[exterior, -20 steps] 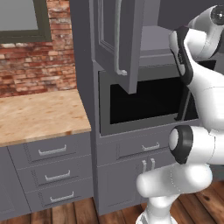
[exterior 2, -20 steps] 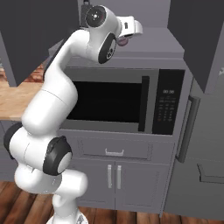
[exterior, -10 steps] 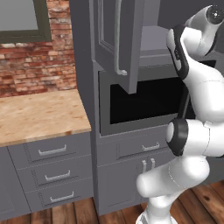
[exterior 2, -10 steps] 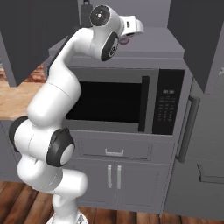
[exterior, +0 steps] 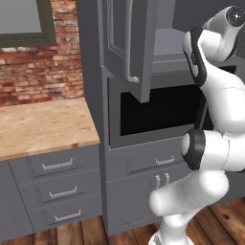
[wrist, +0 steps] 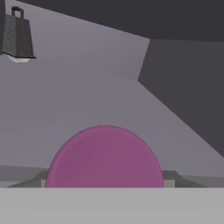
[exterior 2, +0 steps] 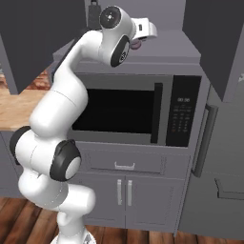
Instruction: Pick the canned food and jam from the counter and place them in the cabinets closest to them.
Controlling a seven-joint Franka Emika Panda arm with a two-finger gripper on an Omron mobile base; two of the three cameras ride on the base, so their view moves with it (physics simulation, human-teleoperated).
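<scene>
The arm reached high, with its hand at the open upper cabinets [exterior: 125, 40] above the microwave [exterior 2: 138, 110]. In the right base view the gripper [exterior 2: 139, 43] sat just over the pale grey shelf [exterior 2: 167, 49] on top of the microwave housing, and a small patch of purple-pink, the jam [exterior 2: 137, 45], showed directly beneath the white hand, tucked against it. In the hand view the jam [wrist: 105, 157] appeared as a large round pink disc low in the middle, right at the fingers [wrist: 169, 176], whose dark tips peeked out on either side of it, touching its edges; the fingers stood wide apart, closed around the jar. Whether the jar's base touched the shelf or hung just above it could not be told. Beyond the fingers, the shelf floor ran back to the cabinet's grey rear wall, with a darker side wall off to one side. Far ahead of the fingers and toward the upper left corner of the hand view stood a dark speckled grater [wrist: 17, 35] with a handle on top; the same dark item [exterior 2: 94, 10] showed in the right base view, behind the arm's uppermost joint. In the left base view a cabinet door [exterior: 129, 48] with a long silver bar handle [exterior: 129, 43] hung open, well to the side of the hand, and the wooden counter [exterior: 43, 127] lay far below.
</scene>
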